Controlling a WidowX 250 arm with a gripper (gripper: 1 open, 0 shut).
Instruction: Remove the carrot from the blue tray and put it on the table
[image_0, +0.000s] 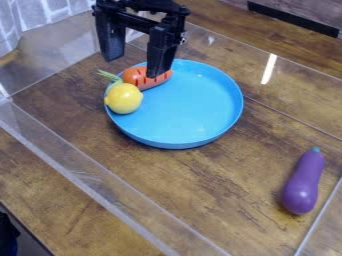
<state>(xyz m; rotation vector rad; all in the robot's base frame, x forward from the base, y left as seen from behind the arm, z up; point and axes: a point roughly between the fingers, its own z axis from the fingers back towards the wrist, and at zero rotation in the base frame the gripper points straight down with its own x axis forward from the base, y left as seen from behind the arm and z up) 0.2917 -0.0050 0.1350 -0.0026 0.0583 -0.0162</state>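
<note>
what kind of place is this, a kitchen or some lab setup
Probably a robot test bench, not a kitchen: a gripper hangs over a wood table with clear plastic edging, and the food, like the carrot, looks like toys.

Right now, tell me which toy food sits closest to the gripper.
The carrot, lying at the blue tray's far-left rim, right under the open gripper. The lemon sits just in front of it; the eggplant lies far off on the table.

One carrot (147, 76), lemon (123, 97), eggplant (303, 182), seemingly one tray (201, 125).
</note>
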